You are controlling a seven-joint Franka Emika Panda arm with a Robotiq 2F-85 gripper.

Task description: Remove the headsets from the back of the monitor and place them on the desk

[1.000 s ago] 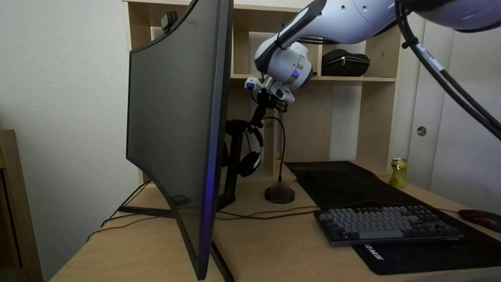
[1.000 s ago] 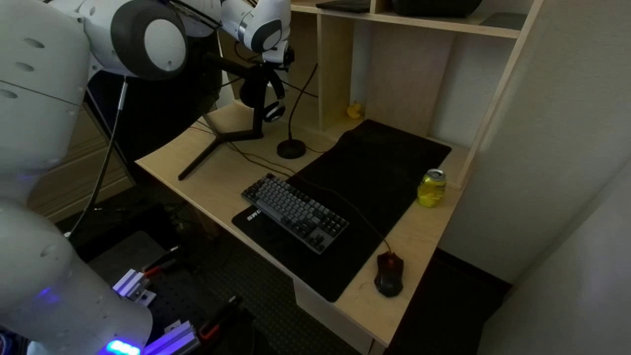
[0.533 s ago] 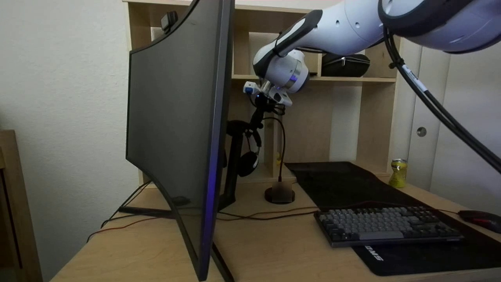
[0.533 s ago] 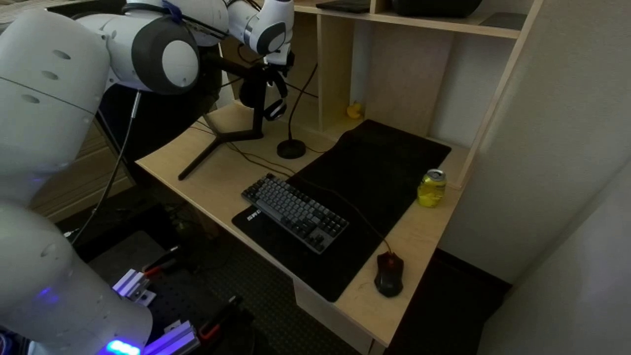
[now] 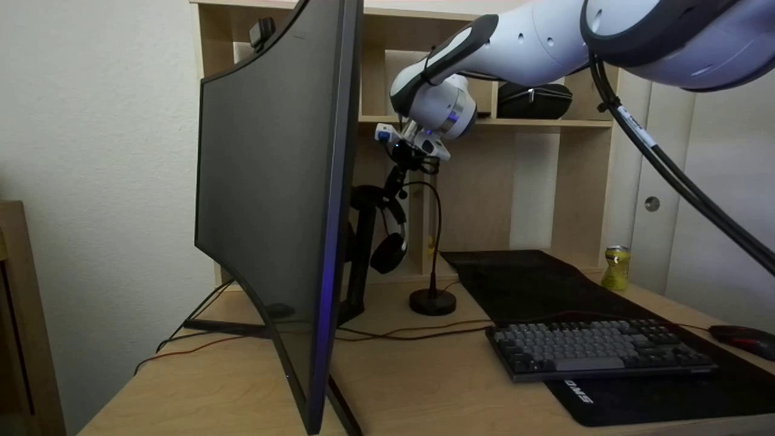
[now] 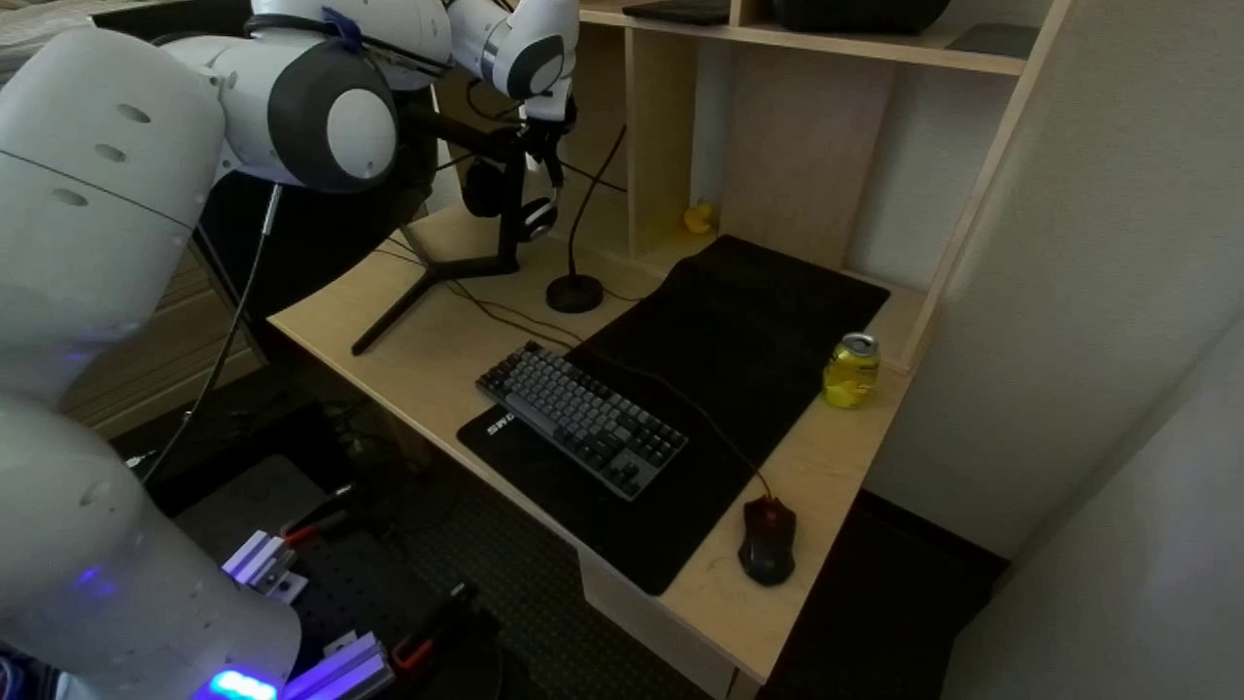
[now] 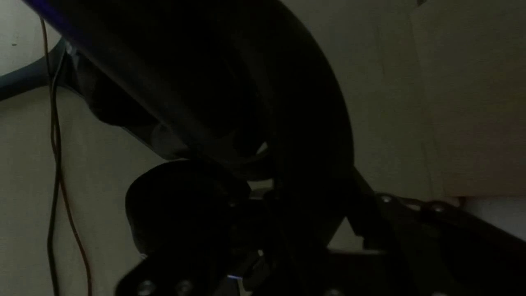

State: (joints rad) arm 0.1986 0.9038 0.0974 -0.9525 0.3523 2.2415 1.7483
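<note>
Black headset (image 5: 389,253), silvery trim, hangs cups-down at the back of the upright, dark curved monitor (image 5: 272,151), above the table (image 5: 424,387).

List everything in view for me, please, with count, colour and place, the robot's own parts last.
desk: one, light wood, both exterior views
monitor: one, black, on desk
webcam-like device: one, black, at monitor's top
headset: at least one, mostly black, behind monitor
gooseneck stand: one, black, on desk
mat: one, black, on desk
keyboard: one, grey and black, on mat
mouse: one, black and red, beside mat
can: one, yellow, beside mat
cables: several, black and red, on desk
shelf unit: one, light wood, along desk's rear
case: one, black, on shelf unit
duck-like figure: one, yellow, in shelf unit
clamp-like tools: two, black and red, off desk
robot arm: one, white and grey, over desk
gripper: one, black, at headset
</note>
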